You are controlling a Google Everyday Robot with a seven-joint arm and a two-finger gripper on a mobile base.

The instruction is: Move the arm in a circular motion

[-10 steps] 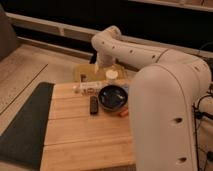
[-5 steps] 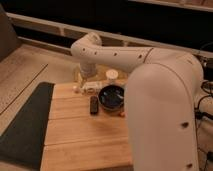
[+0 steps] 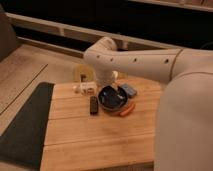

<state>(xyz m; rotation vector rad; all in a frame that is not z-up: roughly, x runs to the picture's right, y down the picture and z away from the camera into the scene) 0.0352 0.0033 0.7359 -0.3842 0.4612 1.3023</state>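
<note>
Robot test room: wooden table [image 3: 100, 140], dark mat [image 3: 25, 125], gripper [image 3: 106, 83] just behind bowl [image 3: 112, 99]

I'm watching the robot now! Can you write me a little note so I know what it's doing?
Gripper: at the low end of the arm, over the far side of the wooden table, just behind the dark bowl.
Arm: reaches in from the picture's right, with its elbow bent above the table's far edge.
Done: in the last second the elbow swung toward the picture's left, then came back and sank lower, so the circling is under way.
Left: keep circling; how much remains cannot be told. The bowl and the small black bar lie well below.
</note>
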